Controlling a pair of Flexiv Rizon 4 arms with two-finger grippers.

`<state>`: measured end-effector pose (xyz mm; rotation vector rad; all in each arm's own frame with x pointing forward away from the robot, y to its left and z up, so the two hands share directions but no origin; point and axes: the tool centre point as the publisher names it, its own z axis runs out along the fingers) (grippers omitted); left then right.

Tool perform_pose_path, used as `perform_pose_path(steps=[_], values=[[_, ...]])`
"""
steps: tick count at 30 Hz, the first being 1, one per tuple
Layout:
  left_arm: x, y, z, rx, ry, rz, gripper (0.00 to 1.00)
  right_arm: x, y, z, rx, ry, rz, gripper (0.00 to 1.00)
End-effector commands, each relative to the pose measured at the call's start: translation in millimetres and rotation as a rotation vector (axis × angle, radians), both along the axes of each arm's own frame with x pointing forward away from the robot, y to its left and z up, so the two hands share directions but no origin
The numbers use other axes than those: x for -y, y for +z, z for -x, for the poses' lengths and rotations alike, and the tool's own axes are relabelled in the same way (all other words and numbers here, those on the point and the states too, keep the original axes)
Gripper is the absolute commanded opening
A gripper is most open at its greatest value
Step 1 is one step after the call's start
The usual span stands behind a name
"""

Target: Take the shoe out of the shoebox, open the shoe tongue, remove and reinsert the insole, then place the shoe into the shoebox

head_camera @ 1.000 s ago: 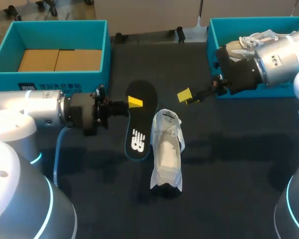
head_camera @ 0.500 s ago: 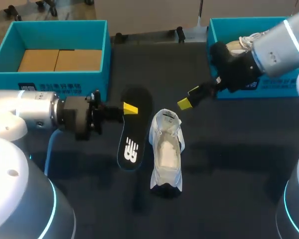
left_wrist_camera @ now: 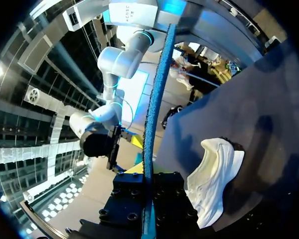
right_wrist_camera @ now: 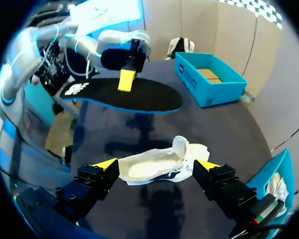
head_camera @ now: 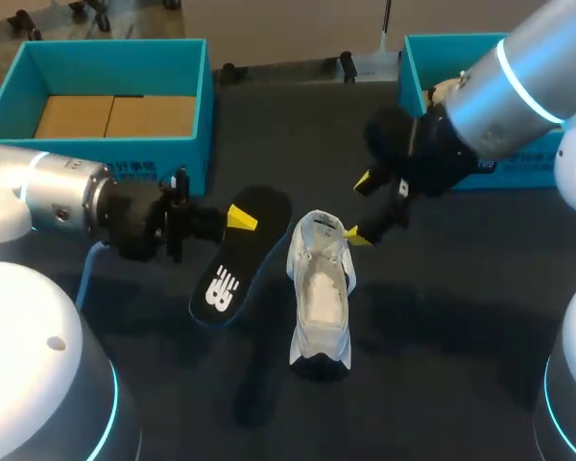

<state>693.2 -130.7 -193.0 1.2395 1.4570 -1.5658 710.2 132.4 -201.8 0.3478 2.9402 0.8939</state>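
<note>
Left fingers (head_camera: 234, 218) are closed on the insole (head_camera: 232, 264), pinching it from both faces, with one yellow tip showing on its black top. The insole is held off the desk (head_camera: 442, 327) with its shadow below. It slants from 1 o'clock down to 7 o'clock, with white print at the 7 o'clock end. At 11 o'clock from it sits the left box (head_camera: 106, 67), teal, with brown card (head_camera: 115, 115) inside. Just at the insole's 3 o'clock the white shoe (head_camera: 322, 293) lies on the desk, opening up, running 12 to 6 o'clock, with a flap standing up at its 12 o'clock end. Right fingers (head_camera: 363, 208) are spread wide and hold nothing. They hang at the shoe's 1 o'clock, the nearer tip just beside that flap; whether it touches is unclear. At the shoe's 2 o'clock stands the right box (head_camera: 451, 53), teal, with a second shoe (head_camera: 453, 89) in it.
</note>
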Motion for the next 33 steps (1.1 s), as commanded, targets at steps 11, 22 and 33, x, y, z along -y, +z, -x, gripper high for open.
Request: perform_pose_path(steps=[11,22,33], values=[[-9.3,2.6,26.3,-0.095,-0.082,0.055,0.00,-5.1,-18.6,17.0,0.142,0.089,0.082,1.00],[-8.2,-4.5,55.8,-0.163,-0.121,0.051,0.00,-9.6,-54.3,26.6,0.034,0.164,0.129,1.00],[7.2,-8.1,68.8,-0.176,-0.137,0.063,0.00,-0.7,-56.1,25.1,0.066,0.150,0.147,1.00]])
